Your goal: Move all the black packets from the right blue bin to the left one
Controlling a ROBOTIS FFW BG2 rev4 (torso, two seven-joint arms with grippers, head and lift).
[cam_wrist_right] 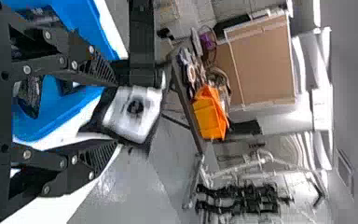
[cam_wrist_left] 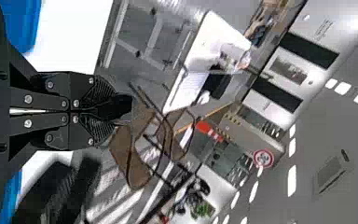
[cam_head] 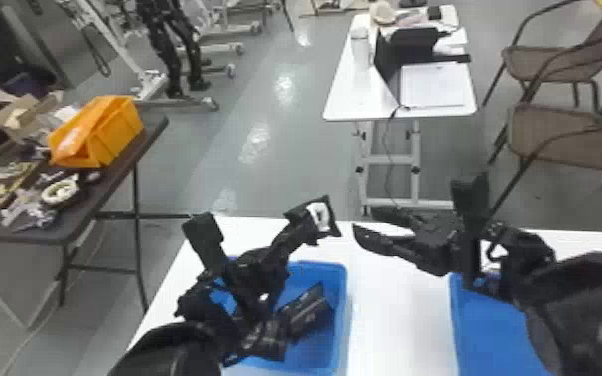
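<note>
White and flat-topped, a work table [cam_head: 397,305] carries an open left bin of blue plastic [cam_head: 340,290] and an open right bin of blue plastic [cam_head: 487,332]. Above the table, the robot's black, two-fingered right gripper [cam_head: 365,221] stands parted, its grasp unfilled, facing the matching black left gripper [cam_wrist_left: 111,109], clenched on what appears to be a black packet with a white face [cam_head: 321,217], beyond the left bin's far rim. Dark, glossy packets [cam_head: 309,310] lie in the left bin, suggesting a task well under way, the held one yet to be placed. Arms hide much of both bins; the right bin runs out of frame, leaving its remaining contents uncountable.
</note>
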